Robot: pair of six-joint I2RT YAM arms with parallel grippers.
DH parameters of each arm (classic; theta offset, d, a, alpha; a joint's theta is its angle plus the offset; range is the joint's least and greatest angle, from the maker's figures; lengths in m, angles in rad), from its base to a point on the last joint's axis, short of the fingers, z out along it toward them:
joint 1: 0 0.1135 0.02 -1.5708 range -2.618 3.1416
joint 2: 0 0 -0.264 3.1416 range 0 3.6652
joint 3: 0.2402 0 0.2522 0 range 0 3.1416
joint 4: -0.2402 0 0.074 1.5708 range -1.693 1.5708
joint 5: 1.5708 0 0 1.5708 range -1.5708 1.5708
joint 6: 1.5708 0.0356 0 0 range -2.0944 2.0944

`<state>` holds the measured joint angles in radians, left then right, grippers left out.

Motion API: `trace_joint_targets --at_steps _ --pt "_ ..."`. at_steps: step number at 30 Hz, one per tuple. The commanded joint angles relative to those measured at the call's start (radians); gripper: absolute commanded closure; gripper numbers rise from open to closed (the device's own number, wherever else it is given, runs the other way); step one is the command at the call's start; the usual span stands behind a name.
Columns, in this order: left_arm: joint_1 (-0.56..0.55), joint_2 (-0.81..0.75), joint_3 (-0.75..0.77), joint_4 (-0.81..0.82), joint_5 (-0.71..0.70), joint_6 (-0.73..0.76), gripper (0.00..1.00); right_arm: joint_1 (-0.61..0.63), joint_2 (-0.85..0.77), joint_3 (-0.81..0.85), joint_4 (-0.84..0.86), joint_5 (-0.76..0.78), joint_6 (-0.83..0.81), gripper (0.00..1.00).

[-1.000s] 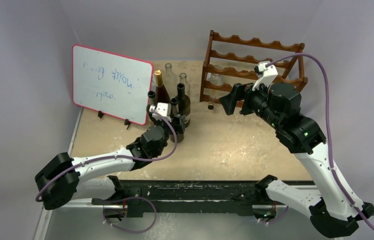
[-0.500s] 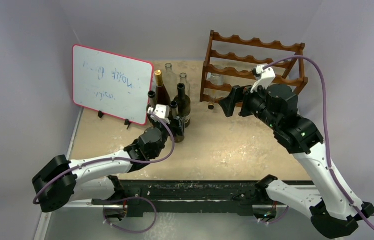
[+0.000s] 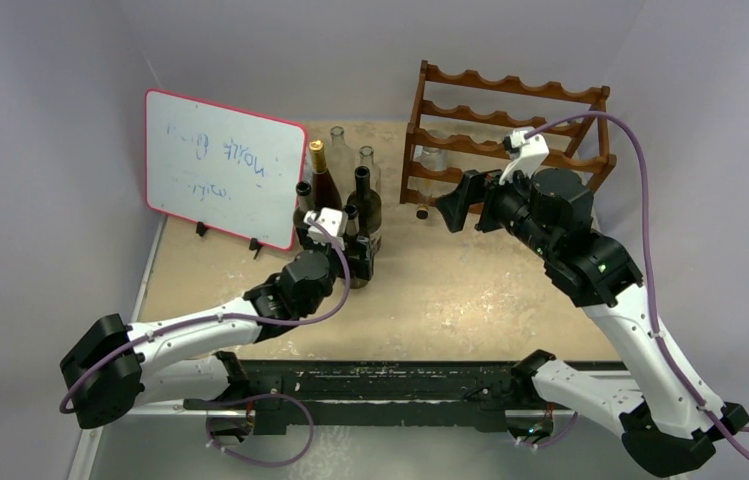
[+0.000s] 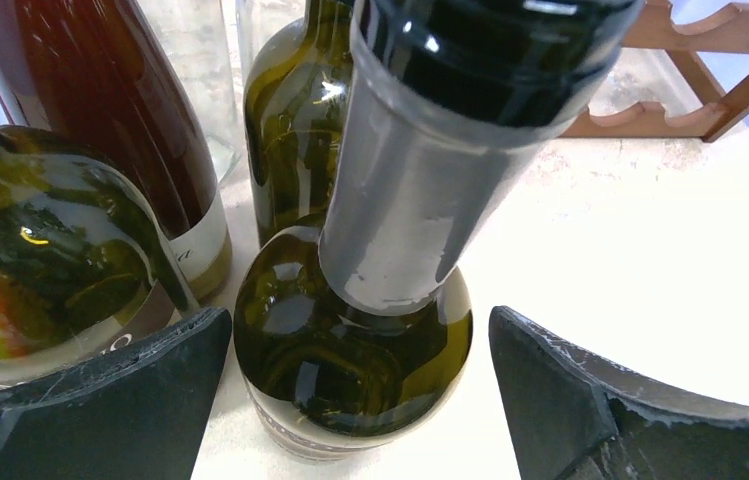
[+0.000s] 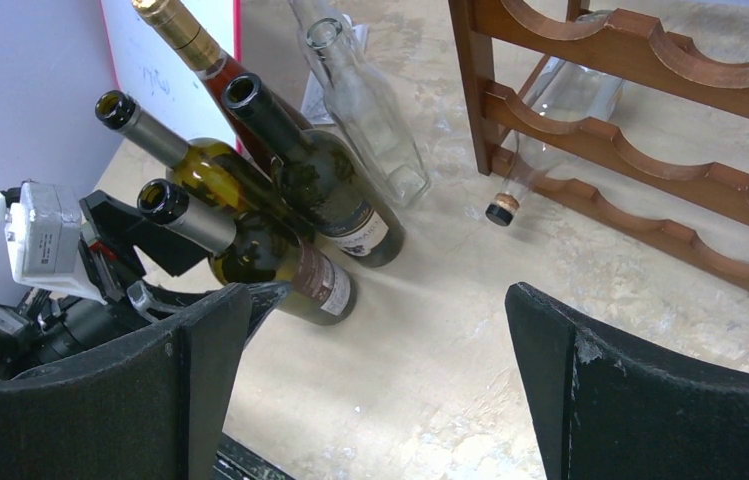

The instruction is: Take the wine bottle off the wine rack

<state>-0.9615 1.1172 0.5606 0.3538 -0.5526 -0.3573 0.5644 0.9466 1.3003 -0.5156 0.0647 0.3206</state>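
Wine bottle (image 5: 542,120), clear, lying in low tier of wine rack (image 5: 650,60), untouched, just left of right gripper (image 5: 375,330), jaws parted wide; left gripper (image 4: 360,340) parted around green bottle (image 4: 390,180).

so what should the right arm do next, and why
Probably ease the open right gripper forward to the capped neck of the clear bottle: the gripper hangs short of the wine rack, and that neck pokes out of a lower tier, ungripped.

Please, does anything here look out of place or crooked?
Yes. The clear bottle in the wine rack does not lie level: it slopes neck-down, its dark-capped mouth poking out in front of the lower rails. Nothing looks spilled or broken.
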Motion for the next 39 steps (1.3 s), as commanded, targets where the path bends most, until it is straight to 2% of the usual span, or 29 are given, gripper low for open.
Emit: trace_joint_targets --at_steps 1,7,15,20,26,32,39 --pt "0.006 -0.035 0.045 -0.010 0.017 -0.002 0.00 -0.001 -0.007 -0.012 0.053 0.004 0.000 0.00" --pt "0.006 -0.131 0.062 -0.102 0.016 -0.002 0.00 0.000 -0.018 -0.020 0.051 0.026 -0.005 0.00" --pt "0.005 -0.321 0.164 -0.369 -0.004 0.023 0.00 -0.001 -0.040 -0.015 0.065 0.064 -0.031 0.00" --pt "0.006 -0.402 0.335 -0.517 -0.050 0.092 0.00 0.000 -0.080 0.012 0.075 0.140 -0.053 0.00" --pt "0.005 -0.367 0.637 -0.646 -0.176 0.206 0.00 -0.001 -0.154 0.071 0.094 0.244 -0.095 0.00" --pt "0.005 -0.308 0.884 -0.687 -0.224 0.326 0.00 0.000 -0.231 0.132 0.123 0.290 -0.150 0.00" --pt "0.005 -0.358 0.896 -0.608 -0.207 0.401 0.00 -0.001 -0.305 0.158 0.173 0.348 -0.169 0.00"
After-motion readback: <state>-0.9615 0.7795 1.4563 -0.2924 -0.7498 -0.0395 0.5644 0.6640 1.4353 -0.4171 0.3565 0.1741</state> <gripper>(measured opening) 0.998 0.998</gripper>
